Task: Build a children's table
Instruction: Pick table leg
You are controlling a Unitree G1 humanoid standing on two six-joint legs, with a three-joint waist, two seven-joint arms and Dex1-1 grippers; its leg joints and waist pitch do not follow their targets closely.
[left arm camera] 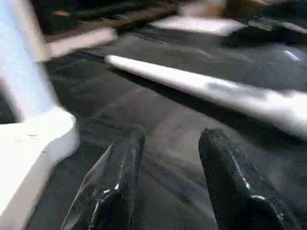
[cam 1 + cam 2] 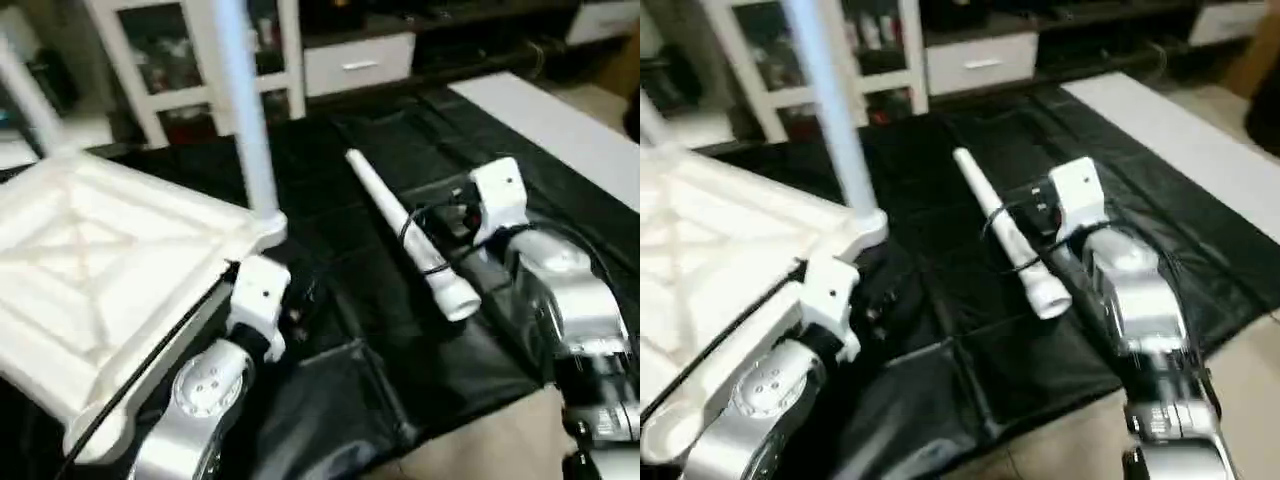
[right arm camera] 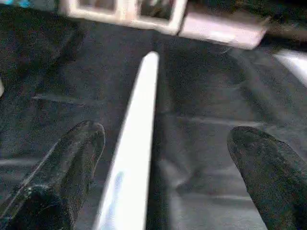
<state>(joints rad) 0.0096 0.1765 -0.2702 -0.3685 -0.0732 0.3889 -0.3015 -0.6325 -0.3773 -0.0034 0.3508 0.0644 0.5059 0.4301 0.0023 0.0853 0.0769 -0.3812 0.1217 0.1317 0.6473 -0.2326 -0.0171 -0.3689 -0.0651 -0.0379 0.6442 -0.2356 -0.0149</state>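
The children's table tabletop [image 2: 95,255] lies upside down at the left, its X-ribbed underside facing up. One white leg [image 2: 243,110] stands upright in the right corner socket [image 2: 268,232]. A second upright leg [image 2: 28,105] shows at the far left. A loose tapered leg [image 2: 405,235] lies on the black mat [image 2: 400,360]. My left gripper [image 1: 170,136] hovers just beside that corner socket, open with nothing between its fingers. My right gripper [image 3: 168,129] is open wide, its fingers either side of the loose leg [image 3: 136,143] without touching it.
A white cabinet [image 2: 190,60] with glass doors and a drawer unit [image 2: 358,62] stand behind the mat. A long white board [image 2: 555,120] lies along the mat's right side. Beige floor [image 2: 480,450] shows at the front right.
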